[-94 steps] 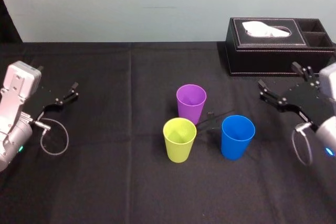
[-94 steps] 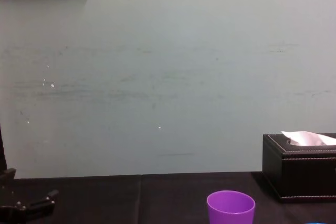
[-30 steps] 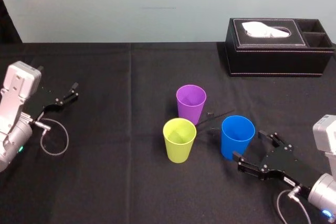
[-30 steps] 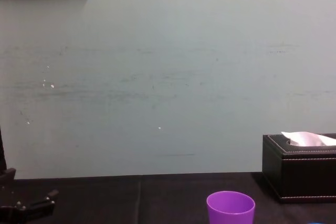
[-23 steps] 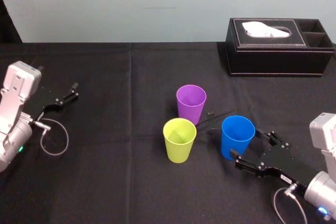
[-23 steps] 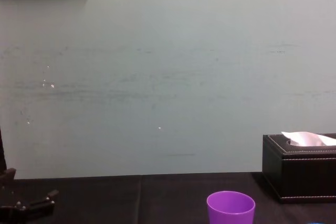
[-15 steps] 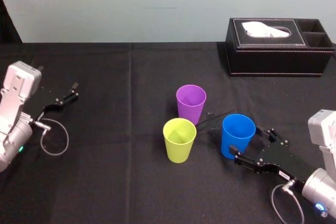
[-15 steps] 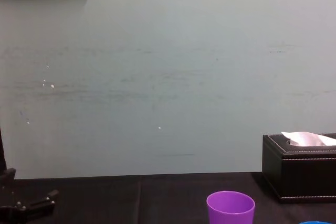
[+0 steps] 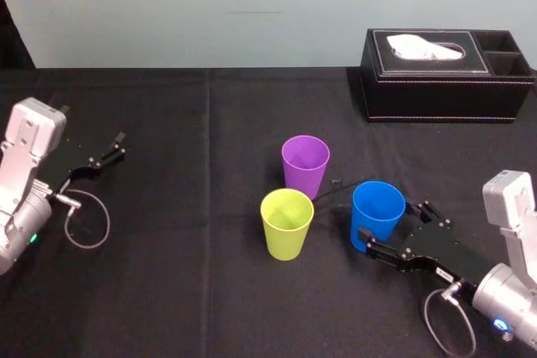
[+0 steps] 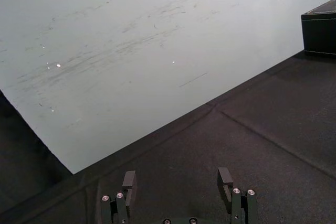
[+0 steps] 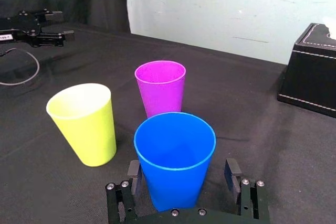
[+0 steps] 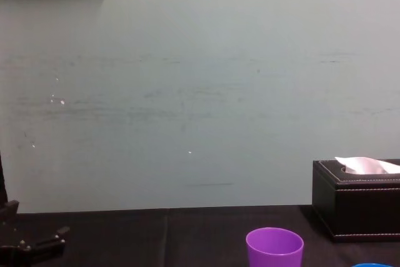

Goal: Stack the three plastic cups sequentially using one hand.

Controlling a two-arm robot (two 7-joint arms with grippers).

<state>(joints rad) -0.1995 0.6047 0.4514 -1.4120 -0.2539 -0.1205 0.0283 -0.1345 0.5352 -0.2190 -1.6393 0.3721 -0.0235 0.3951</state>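
The right gripper (image 9: 393,228) has come down from beside the tissue box (image 9: 445,73) to the near right part of the table (image 9: 210,291), and it now straddles the blue cup (image 9: 377,211). That cup sits a touch further left than it did a second ago. The gripper's two fingers are spread, one on each side of the cup's lower half. In the right wrist view there is a narrow gap between each finger and the cup wall.

There are three cups, one of each colour. All of them stand upright with the mouth up, the long axis vertical and the narrow end on the cloth. The blue one is the rightmost. The yellow-green cup (image 9: 287,222) is just to its left and a little nearer the robot. The purple cup (image 9: 305,163) stands behind those two, close to the yellow-green one. None is nested in another.

The one black tissue box sits at the far right, well apart from the cups, with white tissue showing at its slot.

The left gripper (image 9: 105,157) is held above the cloth far to the left, fingers apart, pointing toward the back wall.
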